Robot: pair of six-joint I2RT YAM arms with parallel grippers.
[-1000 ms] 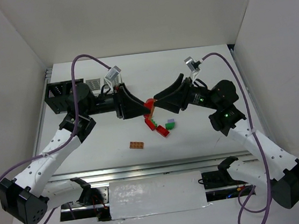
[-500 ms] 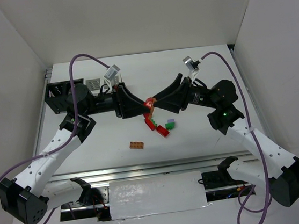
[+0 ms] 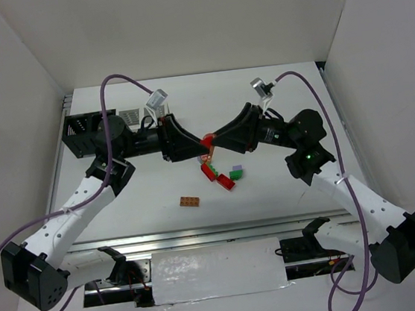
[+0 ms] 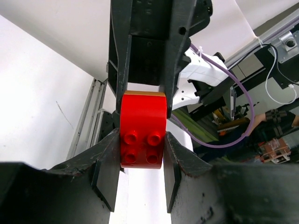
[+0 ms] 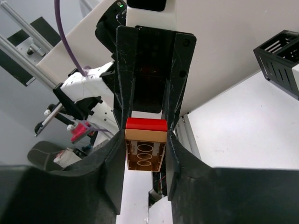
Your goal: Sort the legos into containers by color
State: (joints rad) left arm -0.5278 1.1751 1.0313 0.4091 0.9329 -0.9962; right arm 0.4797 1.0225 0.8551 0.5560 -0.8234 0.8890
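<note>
My left gripper (image 3: 202,148) and right gripper (image 3: 214,143) meet tip to tip above the table's middle. Between them is a red lego (image 3: 207,140) stuck to an orange-brown lego. In the left wrist view my left gripper (image 4: 141,156) is shut on the studded red lego (image 4: 142,133), with the right gripper's fingers beyond it. In the right wrist view my right gripper (image 5: 145,156) is shut on the orange-brown lego (image 5: 145,154), its hollow underside facing the camera, the red lego (image 5: 145,123) behind it. The black container (image 3: 81,132) stands at the back left, a white container (image 3: 134,117) beside it.
Below the grippers on the table lie red legos (image 3: 210,172), green ones (image 3: 236,175) and a lavender one (image 3: 237,169). A flat orange-brown plate (image 3: 191,201) lies nearer the front. The black container also shows in the right wrist view (image 5: 280,60). White walls enclose the table.
My left gripper has stayed shut on the joined legos, my right gripper has closed on them, and both have shifted slightly toward the back. The legos on the table have not moved.
</note>
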